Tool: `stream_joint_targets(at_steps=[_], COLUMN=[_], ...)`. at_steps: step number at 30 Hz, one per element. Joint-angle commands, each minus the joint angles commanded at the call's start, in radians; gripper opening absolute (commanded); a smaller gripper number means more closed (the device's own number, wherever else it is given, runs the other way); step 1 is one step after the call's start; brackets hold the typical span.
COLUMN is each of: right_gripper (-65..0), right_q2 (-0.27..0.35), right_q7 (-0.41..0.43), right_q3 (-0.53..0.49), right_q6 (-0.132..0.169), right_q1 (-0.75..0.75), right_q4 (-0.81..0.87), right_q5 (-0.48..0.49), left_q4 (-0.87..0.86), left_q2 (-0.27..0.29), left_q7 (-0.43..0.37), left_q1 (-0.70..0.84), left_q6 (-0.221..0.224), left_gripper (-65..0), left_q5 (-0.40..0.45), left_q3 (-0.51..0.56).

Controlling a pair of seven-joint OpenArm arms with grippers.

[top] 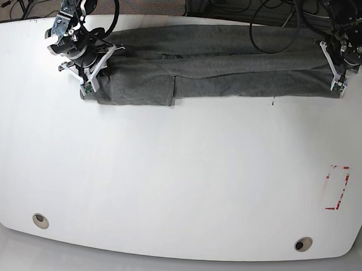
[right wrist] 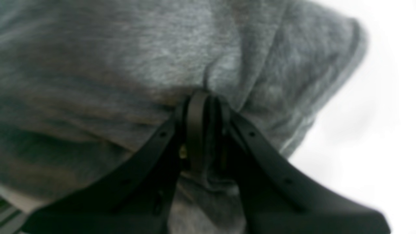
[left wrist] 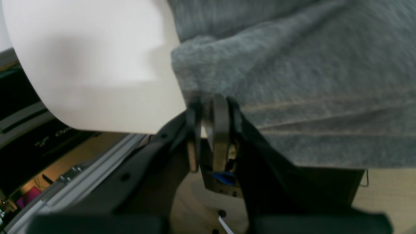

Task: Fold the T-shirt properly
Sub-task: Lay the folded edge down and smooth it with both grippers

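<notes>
Your T-shirt (top: 220,62) lies stretched in a long folded band along the far edge of the white table (top: 179,171). Your left gripper (left wrist: 208,107) is clenched on the hem corner at one end; your right gripper (right wrist: 206,104) is clenched on bunched cloth at the other end, beside a sleeve.

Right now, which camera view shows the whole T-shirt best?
The base view: the T-shirt lies stretched along the table's far edge, seen whole. Each wrist view shows a close-up of the grey cloth pinched by the left gripper or right gripper.
</notes>
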Motion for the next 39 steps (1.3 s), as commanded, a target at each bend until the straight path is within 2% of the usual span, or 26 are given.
stream_joint_targets(at_steps=[5, 11, 15, 18, 24, 29, 31, 39], right_gripper=[-58.0, -58.2, -58.3, -58.3, -58.2, -58.2, -58.2, -58.3], right_q2=[0.002, 0.063, 0.109, 0.129, 0.132, 0.132, 0.130, 0.120], right_q7=[0.087, 0.149, 0.158, 0.158, 0.158, 0.155, 0.155, 0.155], right_q3=[0.005, 0.008, 0.009, 0.020, 0.132, 0.144, 0.144, 0.144], right_q6=[0.000, 0.000, 0.000, 0.000, 0.000, 0.000, 0.000, 0.000], right_q1=[0.040, 0.094, 0.135, 0.155, 0.195, 0.198, 0.198, 0.193], right_q4=[-0.101, -0.210, -0.264, -0.275, -0.281, -0.281, -0.281, -0.279], right_q5=[-0.084, -0.109, -0.104, -0.104, -0.117, -0.118, -0.120, -0.115], left_q4=[-0.089, -0.227, -0.310, -0.364, -0.451, -0.456, -0.453, -0.353], left_q2=[-0.003, -0.006, -0.008, -0.029, -0.041, -0.041, -0.041, -0.032], left_q7=[-0.068, -0.129, -0.129, -0.129, -0.130, -0.130, -0.130, -0.117], left_q1=[-0.075, -0.175, -0.253, -0.295, -0.361, -0.377, -0.377, -0.405], left_q6=[0.000, 0.000, 0.000, 0.000, 0.000, 0.000, 0.000, 0.000], left_gripper=[-60.7, -60.6, -60.6, -60.6, -60.6, -60.0, -57.1, -35.1], left_q5=[0.003, 0.005, 0.006, 0.006, 0.005, 0.005, 0.005, -0.005], left_q3=[0.054, 0.120, 0.143, 0.146, 0.149, 0.149, 0.149, 0.141])
